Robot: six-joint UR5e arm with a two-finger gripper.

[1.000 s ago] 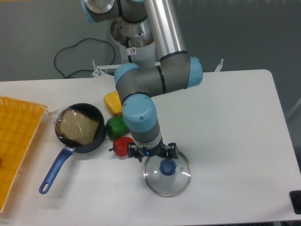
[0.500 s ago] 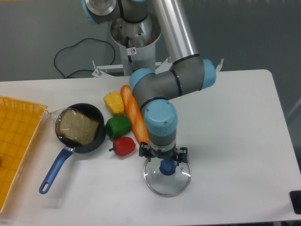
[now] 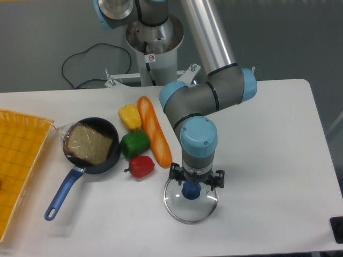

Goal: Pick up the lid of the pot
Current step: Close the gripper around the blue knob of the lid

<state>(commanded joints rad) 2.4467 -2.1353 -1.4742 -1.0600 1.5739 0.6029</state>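
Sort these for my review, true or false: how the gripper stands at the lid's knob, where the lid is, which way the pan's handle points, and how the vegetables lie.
1. The gripper is open over the lid. True.
2. The fingers are clamped shut on the blue knob. False: they stand apart, without gripping it.
3. The lid sits on the black pan. False: it lies on the table, apart from the pan.
4. The pan's blue handle points toward the bottom left of the picture. True.
5. The green vegetable lies between the yellow one and the red one. True.
6. The carrot is inside the pan. False: it lies on the table.
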